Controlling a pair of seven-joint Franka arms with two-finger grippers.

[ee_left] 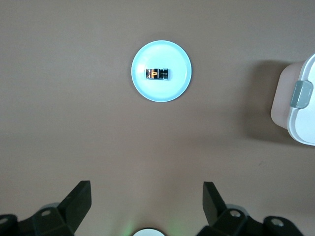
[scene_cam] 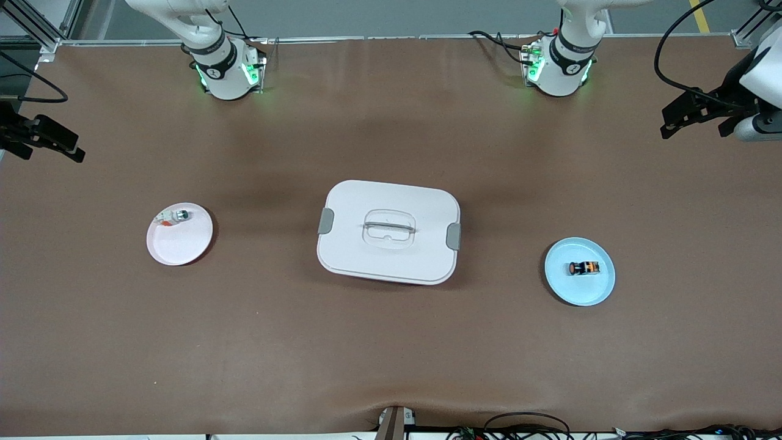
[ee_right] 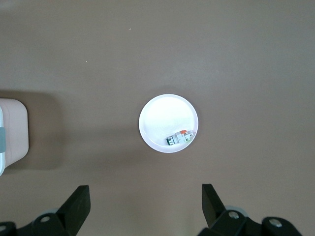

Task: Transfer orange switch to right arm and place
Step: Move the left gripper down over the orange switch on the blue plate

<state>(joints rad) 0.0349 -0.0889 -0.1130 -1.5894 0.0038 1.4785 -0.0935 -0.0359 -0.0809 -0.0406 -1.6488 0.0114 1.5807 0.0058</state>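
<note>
The orange switch (scene_cam: 584, 267), a small black block with an orange band, lies on a light blue plate (scene_cam: 568, 287) toward the left arm's end of the table. It also shows in the left wrist view (ee_left: 157, 74) on that plate (ee_left: 174, 88). My left gripper (scene_cam: 689, 115) is open and empty, held high over the table's edge at its own end, well away from the plate; in its wrist view (ee_left: 146, 196) nothing is between the fingers. My right gripper (scene_cam: 46, 142) is open and empty over the table's edge at its own end (ee_right: 146, 199).
A white lidded box (scene_cam: 389, 231) with grey clips stands mid-table. A white plate (scene_cam: 183, 241) toward the right arm's end holds a small white-and-silver part (scene_cam: 174, 216), also in the right wrist view (ee_right: 178, 138).
</note>
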